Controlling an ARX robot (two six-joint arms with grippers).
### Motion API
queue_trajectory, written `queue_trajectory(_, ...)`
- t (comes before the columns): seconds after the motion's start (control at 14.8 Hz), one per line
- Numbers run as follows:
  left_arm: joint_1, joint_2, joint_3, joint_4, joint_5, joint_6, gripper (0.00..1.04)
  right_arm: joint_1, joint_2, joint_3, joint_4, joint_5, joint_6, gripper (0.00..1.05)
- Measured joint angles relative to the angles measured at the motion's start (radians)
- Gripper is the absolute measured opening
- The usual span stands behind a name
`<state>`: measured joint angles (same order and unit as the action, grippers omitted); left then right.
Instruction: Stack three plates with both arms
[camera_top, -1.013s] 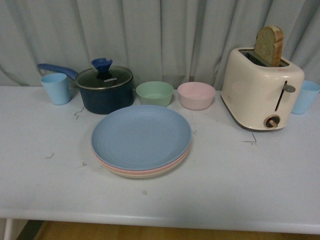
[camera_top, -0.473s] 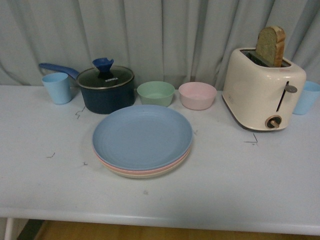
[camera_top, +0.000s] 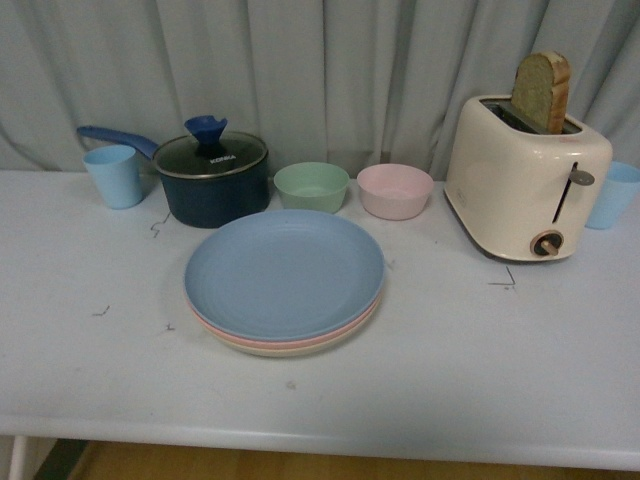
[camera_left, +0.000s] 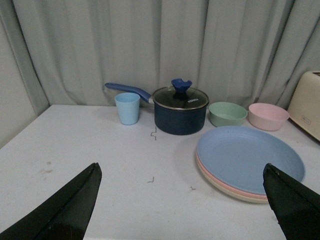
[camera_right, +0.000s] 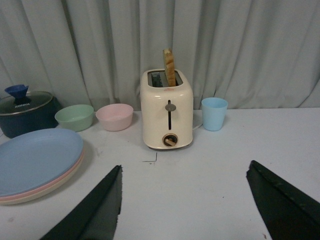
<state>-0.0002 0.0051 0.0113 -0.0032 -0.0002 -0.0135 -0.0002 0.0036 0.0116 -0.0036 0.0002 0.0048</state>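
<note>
Plates (camera_top: 284, 272) are being left stacked, blue on top; both grippers (camera_left: 180, 200) (camera_right: 182, 200) w/ fingers spread apart, nothing held, best being kept clear.

A pale table (camera_top: 520, 370) carries a stack of three plates (camera_top: 285, 281), the beige one lowest on its surface. Behind stand a blue cup (camera_top: 113, 176), lidded saucepan (camera_top: 212, 180), green bowl (camera_top: 311, 186), pink bowl (camera_top: 394, 190), cream toaster (camera_top: 524, 180) and second blue cup (camera_top: 612, 194).
</note>
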Motion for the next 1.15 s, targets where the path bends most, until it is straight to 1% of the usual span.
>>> queue_trajectory(0.07,0.0,0.0,0.0,0.0,0.0,0.0,0.98,0.0,0.0,0.0,0.0,0.0,0.0,0.83)
queue_trajectory(0.14,0.0,0.0,0.0,0.0,0.0,0.0,0.98,0.0,0.0,0.0,0.0,0.0,0.0,0.99)
queue_trajectory(1.15,0.0,0.0,0.0,0.0,0.0,0.0,0.98,0.0,0.0,0.0,0.0,0.0,0.0,0.98)
